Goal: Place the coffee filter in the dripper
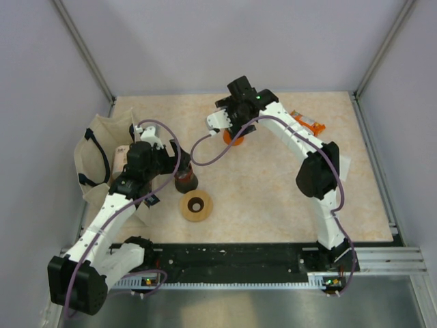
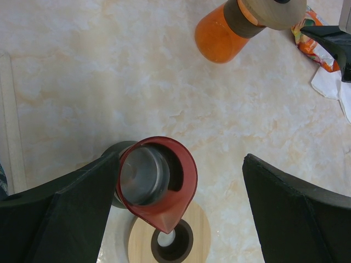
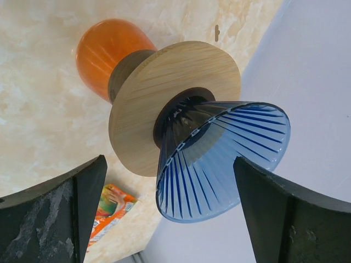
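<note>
A blue ribbed dripper (image 3: 225, 153) sits in a wooden collar (image 3: 159, 82) on an orange carafe (image 3: 104, 52). My right gripper (image 3: 170, 164) is open, its jaws on either side of the dripper without touching it. In the top view the right gripper (image 1: 237, 121) covers the dripper and only the orange carafe (image 1: 233, 139) shows. I cannot make out a coffee filter for sure. My left gripper (image 2: 181, 164) is open and empty above a red-rimmed dark pitcher (image 2: 156, 183). The left gripper (image 1: 167, 166) shows left of centre in the top view.
A wooden ring (image 1: 196, 206) lies in front of the pitcher (image 1: 186, 181). An orange packet (image 1: 307, 124) with a white sheet (image 2: 329, 82) beside it lies at the back right. A cloth bag (image 1: 102, 160) lies at the left edge. Walls enclose the table.
</note>
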### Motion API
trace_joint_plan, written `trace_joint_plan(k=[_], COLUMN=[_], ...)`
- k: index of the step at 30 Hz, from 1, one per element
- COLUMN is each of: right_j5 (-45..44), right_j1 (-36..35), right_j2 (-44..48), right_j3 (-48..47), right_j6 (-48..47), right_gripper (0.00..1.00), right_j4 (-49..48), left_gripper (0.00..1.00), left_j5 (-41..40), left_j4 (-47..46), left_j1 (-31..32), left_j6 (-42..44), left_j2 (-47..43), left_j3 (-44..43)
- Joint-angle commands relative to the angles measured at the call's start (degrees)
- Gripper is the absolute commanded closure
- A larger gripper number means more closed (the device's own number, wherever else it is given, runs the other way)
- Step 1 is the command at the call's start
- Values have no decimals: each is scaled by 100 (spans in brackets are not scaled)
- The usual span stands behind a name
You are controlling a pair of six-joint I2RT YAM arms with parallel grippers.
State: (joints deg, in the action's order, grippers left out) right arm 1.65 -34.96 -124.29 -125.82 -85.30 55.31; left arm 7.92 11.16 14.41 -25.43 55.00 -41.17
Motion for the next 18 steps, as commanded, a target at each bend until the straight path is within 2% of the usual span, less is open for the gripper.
trace_joint_plan(k=[1,6,9,12,16,18], right_j5=[239,485,608,40,-2241,-2501], right_j1=[7,-11,-11,-2,164,567], right_j2=[677,1625,2520,3514,4622,4799], right_j3=[-216,425,1215,2488,4159,4066], right_j6=[13,179,679,1994,4174,5316], right_gripper=[1,1,1,1,1,1], right_j4=[-187,-204,-738,-2509,-5823,-5550], left_gripper=[1,1,1,1,1,1], left_j5=[78,131,131,166,227,253], left_j4=[-246,-237,-228,-289,-439,-561], left_j1=[18,18,17,18,18,18], left_j6=[3,29,21,-6,-50,-137], left_j2=[-130,-297,-428,-569,-693,-693], left_j3=[-243,-251,-234,-138,-93,-111])
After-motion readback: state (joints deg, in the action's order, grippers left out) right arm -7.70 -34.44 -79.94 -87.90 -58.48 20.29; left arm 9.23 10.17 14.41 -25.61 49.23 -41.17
